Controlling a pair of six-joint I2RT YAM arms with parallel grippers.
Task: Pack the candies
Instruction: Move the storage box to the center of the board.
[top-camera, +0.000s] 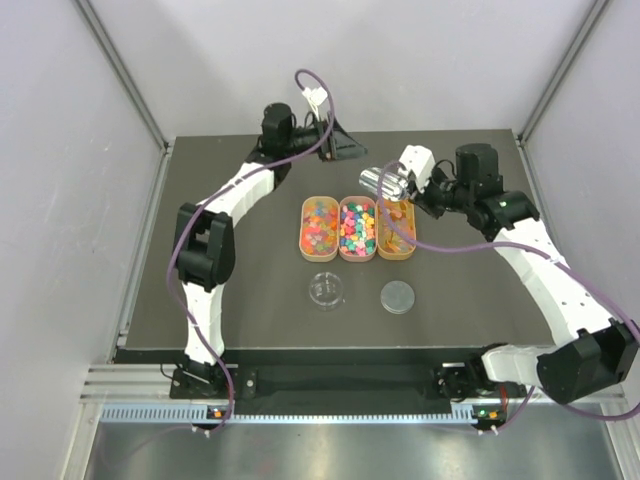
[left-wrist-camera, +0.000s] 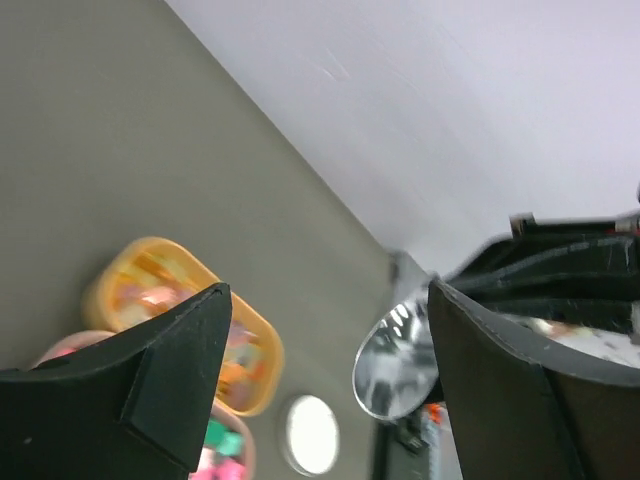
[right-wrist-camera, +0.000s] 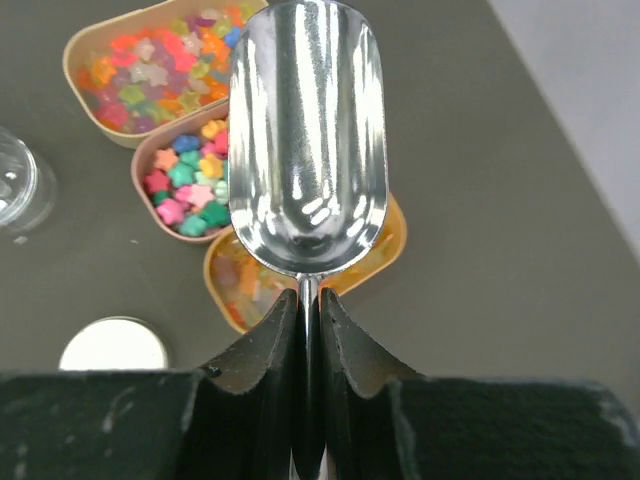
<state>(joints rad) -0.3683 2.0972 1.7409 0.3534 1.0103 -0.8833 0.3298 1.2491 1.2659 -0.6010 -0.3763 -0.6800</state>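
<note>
Many tiny multicoloured candies (top-camera: 357, 228) fill three oval tan trays (top-camera: 303, 229) in a row at the table's middle. In the right wrist view the candies (right-wrist-camera: 185, 185) lie below and left of the scoop. My right gripper (top-camera: 413, 189) is shut on the handle of an empty metal scoop (top-camera: 379, 182), held above the back end of the rightmost tray. The right wrist view shows the gripper (right-wrist-camera: 308, 300) clamping the scoop (right-wrist-camera: 307, 140). My left gripper (top-camera: 335, 141) is open and empty, raised at the table's back edge. Its wrist view (left-wrist-camera: 328, 300) shows the scoop (left-wrist-camera: 398, 360) and the orange tray (left-wrist-camera: 262, 352).
A small clear jar (top-camera: 326, 290) stands open in front of the trays, and its round lid (top-camera: 397, 297) lies to its right. The jar (right-wrist-camera: 20, 185) and lid (right-wrist-camera: 113, 345) also show in the right wrist view. Grey walls enclose the table.
</note>
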